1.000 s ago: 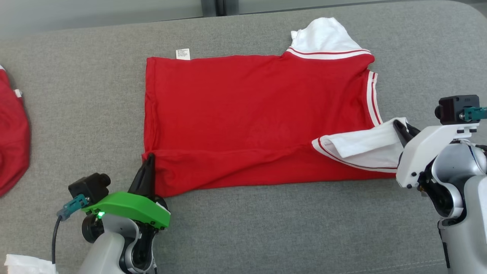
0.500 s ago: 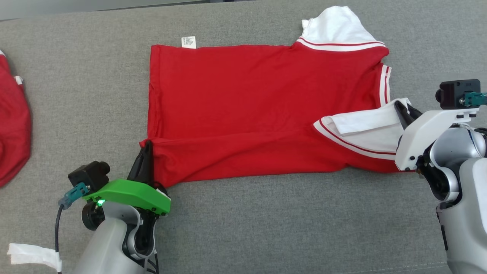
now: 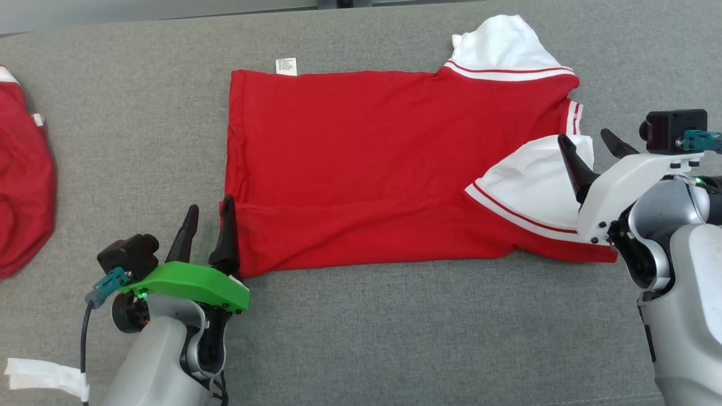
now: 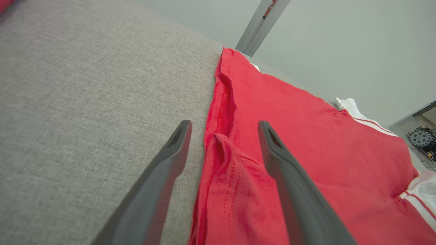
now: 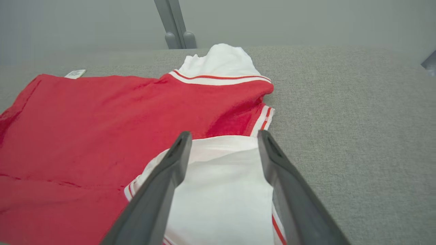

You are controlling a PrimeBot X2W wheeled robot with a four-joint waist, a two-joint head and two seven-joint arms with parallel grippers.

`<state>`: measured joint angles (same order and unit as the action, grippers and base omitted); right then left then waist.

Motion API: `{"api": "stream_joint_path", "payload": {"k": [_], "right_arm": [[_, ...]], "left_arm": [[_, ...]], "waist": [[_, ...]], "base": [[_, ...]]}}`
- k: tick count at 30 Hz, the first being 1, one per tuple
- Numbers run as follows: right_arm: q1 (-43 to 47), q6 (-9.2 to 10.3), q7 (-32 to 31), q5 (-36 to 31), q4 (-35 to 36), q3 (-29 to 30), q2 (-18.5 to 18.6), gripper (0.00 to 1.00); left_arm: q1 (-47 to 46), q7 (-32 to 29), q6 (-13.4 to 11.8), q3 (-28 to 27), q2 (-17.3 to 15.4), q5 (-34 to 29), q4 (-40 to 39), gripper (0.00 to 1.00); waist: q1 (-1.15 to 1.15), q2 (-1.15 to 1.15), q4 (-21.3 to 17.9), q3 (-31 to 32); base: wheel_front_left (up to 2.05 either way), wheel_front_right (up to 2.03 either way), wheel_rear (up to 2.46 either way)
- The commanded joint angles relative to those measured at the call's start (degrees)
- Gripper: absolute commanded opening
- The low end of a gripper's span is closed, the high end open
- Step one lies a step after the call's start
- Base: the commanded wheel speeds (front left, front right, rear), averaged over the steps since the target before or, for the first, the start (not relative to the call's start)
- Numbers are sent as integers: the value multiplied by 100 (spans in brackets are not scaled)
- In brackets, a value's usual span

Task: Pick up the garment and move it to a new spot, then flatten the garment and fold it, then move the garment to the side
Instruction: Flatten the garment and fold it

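Note:
The garment (image 3: 395,163) is a red shirt with white, red-striped sleeves, spread on the grey padded surface (image 3: 395,338) with its near edge folded over. My left gripper (image 3: 210,204) stands open at the garment's near left corner. In the left wrist view the left gripper (image 4: 224,124) straddles the hem of the garment (image 4: 306,136), one finger over grey cloth, one over red. My right gripper (image 3: 584,136) is open over the near white sleeve (image 3: 530,186). In the right wrist view the right gripper (image 5: 224,134) has that sleeve (image 5: 218,190) lying loose between its fingers.
Another red garment (image 3: 25,180) lies at the left edge of the surface. A white scrap (image 3: 39,378) sits at the lower left by my left arm. A grey post (image 5: 173,20) stands behind the far edge.
Both grippers have opened. The left let go of the hem corner and the right let go of the white sleeve, which now lies flatter. The head camera shifted slightly.

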<state>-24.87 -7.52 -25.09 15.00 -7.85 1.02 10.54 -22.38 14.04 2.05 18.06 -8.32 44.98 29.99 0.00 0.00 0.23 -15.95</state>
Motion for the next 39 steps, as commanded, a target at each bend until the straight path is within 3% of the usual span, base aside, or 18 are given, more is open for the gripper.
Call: {"api": "stream_joint_path", "payload": {"k": [1, 10, 16, 26, 32, 33, 34, 35, 36, 39], "right_arm": [[116, 6, -19, 57, 42, 60, 10, 100], [1020, 6, -744, -95, 609, 642, -201, 100], [1427, 6, -884, -247, 803, 939, -416, 100], [1192, 6, -800, -474, 102, 968, -589, 100], [1010, 4, -759, -310, -403, 828, -689, 100], [1005, 2, -770, -284, -464, 796, -699, 53], [990, 2, -751, -267, -508, 760, -706, 25], [986, 2, -732, -260, -532, 732, -716, 0], [995, 2, -727, -247, -558, 702, -718, 0], [1023, 6, -633, -260, -508, 746, -664, 0]], "left_arm": [[67, 49, -25, -43, -75, -133, -61, 100], [766, 114, -383, 291, -349, -955, -520, 100], [910, 40, -613, 541, -377, -1253, -629, 100], [609, -219, -822, 683, -377, -1423, -432, 100], [436, -295, -795, 675, -375, -1367, -21, 100], [417, -318, -778, 680, -358, -1351, 35, 100], [392, -322, -767, 690, -343, -1335, 94, 100], [377, -352, -745, 710, -328, -1322, 154, 60], [360, -381, -719, 724, -316, -1311, 209, 0], [384, -392, -659, 729, -263, -1224, 320, 0]], "waist": [[0, 0, -2, 61], [0, 0, -31, 221], [0, 0, -46, 128], [0, 0, -30, -95], [0, 0, -21, -192], [0, 0, -16, -196], [0, 0, -10, -198], [0, 0, -6, -195], [0, 0, -2, -185], [0, 0, 7, -112]], "base": [[0, 0, 0], [0, 0, 0], [0, 0, 0], [0, 0, 0], [0, 0, 0], [0, 0, 0], [0, 0, 0], [0, 0, 0], [0, 0, 0], [0, 0, 0]]}}
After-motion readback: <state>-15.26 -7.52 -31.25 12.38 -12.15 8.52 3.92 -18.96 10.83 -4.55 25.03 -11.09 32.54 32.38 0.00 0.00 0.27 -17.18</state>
